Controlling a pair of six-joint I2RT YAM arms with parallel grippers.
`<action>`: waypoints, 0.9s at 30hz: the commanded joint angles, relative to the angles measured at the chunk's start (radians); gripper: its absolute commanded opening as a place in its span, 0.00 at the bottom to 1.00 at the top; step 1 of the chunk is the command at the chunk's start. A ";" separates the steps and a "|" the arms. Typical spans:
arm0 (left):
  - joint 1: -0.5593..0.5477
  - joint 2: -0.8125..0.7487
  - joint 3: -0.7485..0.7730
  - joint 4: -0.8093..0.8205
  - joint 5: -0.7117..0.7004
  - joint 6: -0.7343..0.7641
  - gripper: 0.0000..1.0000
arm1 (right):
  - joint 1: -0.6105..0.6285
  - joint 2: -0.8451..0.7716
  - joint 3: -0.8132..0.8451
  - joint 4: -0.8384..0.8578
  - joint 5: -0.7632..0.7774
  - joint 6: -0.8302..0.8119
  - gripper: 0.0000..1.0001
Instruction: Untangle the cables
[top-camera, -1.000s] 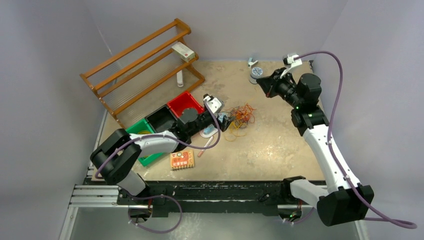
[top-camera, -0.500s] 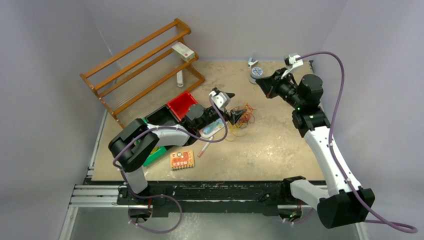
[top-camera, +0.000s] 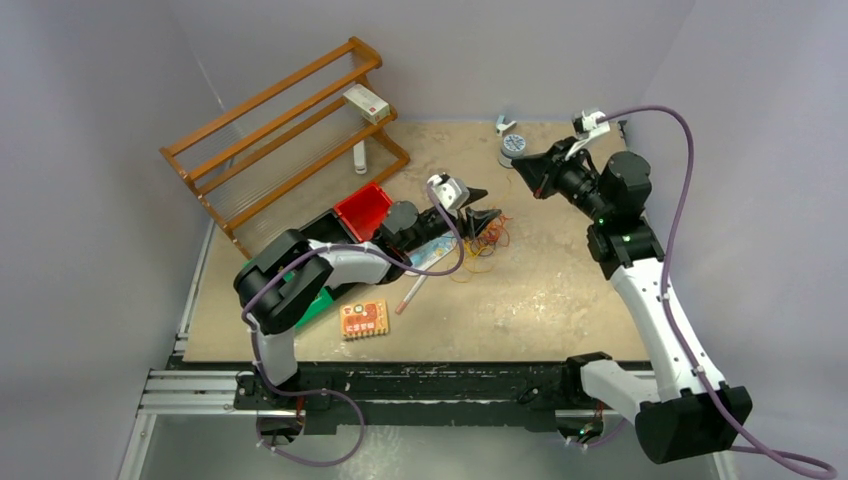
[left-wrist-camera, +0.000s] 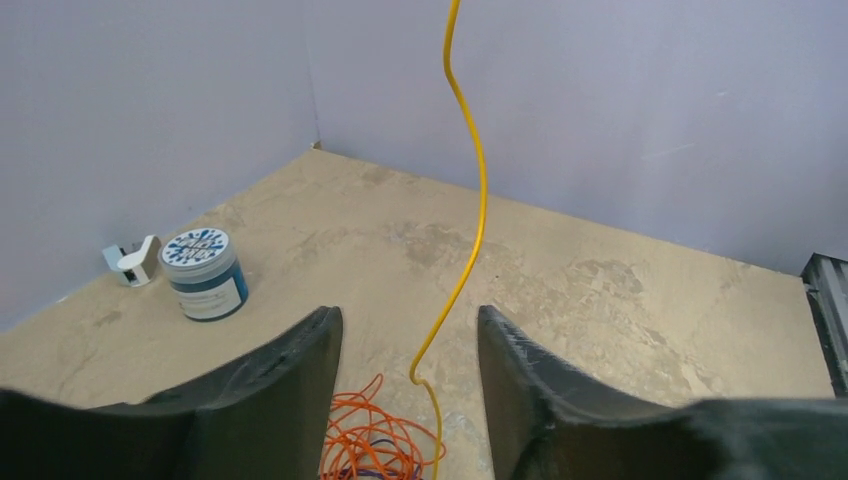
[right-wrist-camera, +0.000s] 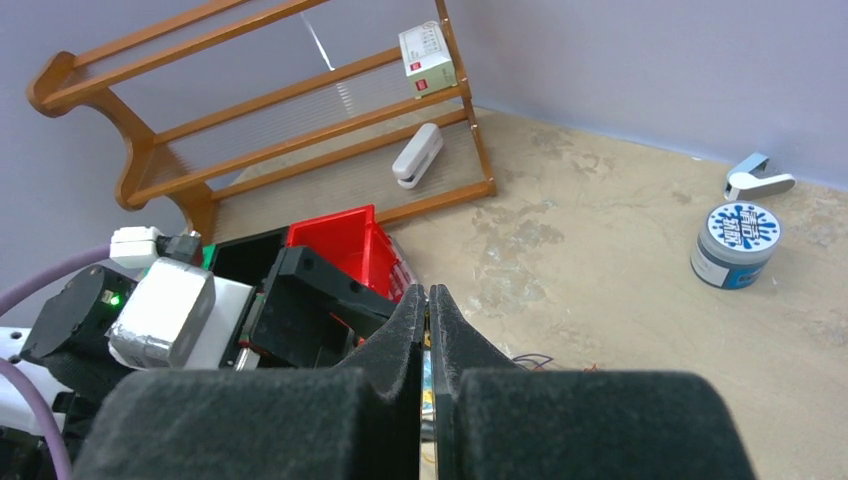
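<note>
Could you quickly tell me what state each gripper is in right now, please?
Left gripper: open, jaws either side of the yellow cable, not gripping it.
Right gripper: shut; whether it pinches anything cannot be told.

Pale lavender-grey booth around a worn beige table

Smooth matte walls (top-camera: 100, 150) of one pale lavender-grey tone close in on the left, back and right, meeting in soft vertical corners behind the table. The tabletop (top-camera: 560, 300) is a beige board, mottled with paler scuffed patches and darker stains, and a black strip runs along its near edge. An aluminium rail frame (top-camera: 170, 390) juts out at the near left, above a lower grey surface (top-camera: 450, 462). A wooden rack (top-camera: 280, 130) of orange-brown bars with ribbed clear shelves stands at the table's far-left corner, close to the left wall. The light is even and diffuse, with only faint, soft-edged shadows on the board.
</note>
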 joint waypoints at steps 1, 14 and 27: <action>-0.007 0.008 0.065 0.025 0.049 -0.027 0.44 | -0.004 -0.037 -0.004 0.036 -0.029 0.017 0.00; -0.007 -0.086 0.061 -0.073 -0.013 -0.020 0.00 | -0.004 -0.116 -0.120 0.082 0.108 0.055 0.04; -0.007 -0.194 0.108 -0.261 -0.122 0.015 0.00 | -0.003 -0.304 -0.391 0.245 0.240 0.082 0.58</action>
